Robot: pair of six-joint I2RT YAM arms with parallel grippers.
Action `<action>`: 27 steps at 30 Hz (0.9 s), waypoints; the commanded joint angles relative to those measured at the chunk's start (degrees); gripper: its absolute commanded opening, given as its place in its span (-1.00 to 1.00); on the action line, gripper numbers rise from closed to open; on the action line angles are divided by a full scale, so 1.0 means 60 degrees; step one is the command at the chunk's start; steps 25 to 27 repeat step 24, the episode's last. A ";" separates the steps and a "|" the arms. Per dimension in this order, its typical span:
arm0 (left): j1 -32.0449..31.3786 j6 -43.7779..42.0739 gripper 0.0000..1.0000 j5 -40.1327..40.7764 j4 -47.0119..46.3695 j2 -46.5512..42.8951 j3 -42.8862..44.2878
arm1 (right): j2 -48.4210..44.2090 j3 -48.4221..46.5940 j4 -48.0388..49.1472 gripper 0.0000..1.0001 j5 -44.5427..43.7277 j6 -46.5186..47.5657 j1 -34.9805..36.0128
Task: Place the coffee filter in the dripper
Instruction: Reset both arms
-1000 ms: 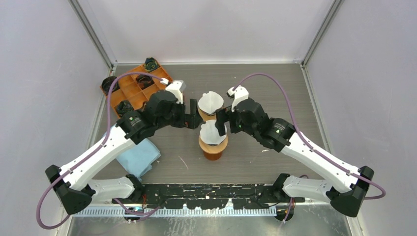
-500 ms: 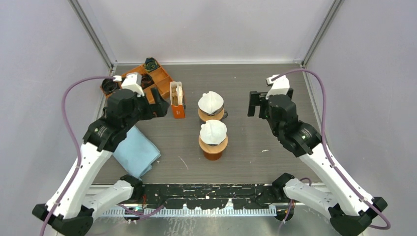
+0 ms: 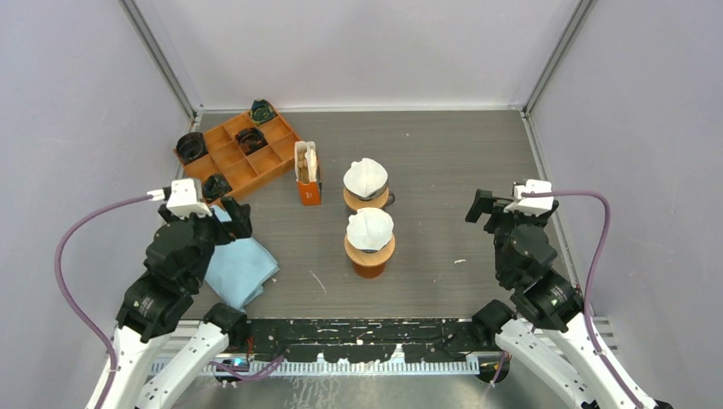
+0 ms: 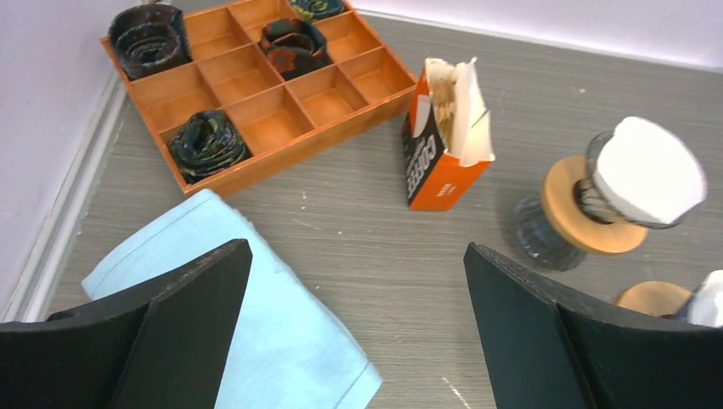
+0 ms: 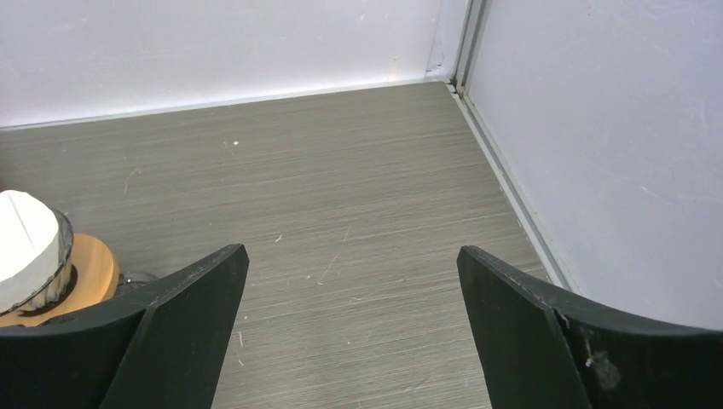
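At the middle of your table [image 3: 443,162], white coffee filter [image 3: 370,227] seated in the near dripper [image 3: 369,257], a second filled dripper [image 3: 365,201] just behind, your left gripper [image 4: 354,256] spread wide, empty, above the blue cloth [image 4: 256,341], your right gripper [image 5: 351,251] spread wide, empty, near the right wall [image 3: 631,170]

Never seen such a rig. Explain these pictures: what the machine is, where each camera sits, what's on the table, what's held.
Two robot arms are bolted at the near edge of the table, each ending in a two-finger gripper. The wide picture looks down from above; the other two come from wrist cameras, so the black wedges are gripper fingers. On the table: a far dripper and a near dripper, each with a white filter in it, an orange filter box, a compartment tray, a blue cloth. The left gripper and right gripper are open, holding nothing.
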State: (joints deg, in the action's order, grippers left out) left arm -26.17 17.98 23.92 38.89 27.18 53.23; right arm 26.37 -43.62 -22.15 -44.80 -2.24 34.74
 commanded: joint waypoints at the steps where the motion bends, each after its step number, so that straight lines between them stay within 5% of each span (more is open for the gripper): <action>1: 0.0039 -0.0439 0.98 0.0753 -0.1134 -0.0381 -0.0702 | -0.0660 0.0564 0.1374 1.00 -0.0349 0.0334 -0.0012; 27: 0.1520 -0.0479 0.98 -0.1009 -0.1206 -0.0167 -0.1160 | -0.1290 0.0941 0.1766 1.00 0.0054 0.0375 -0.0005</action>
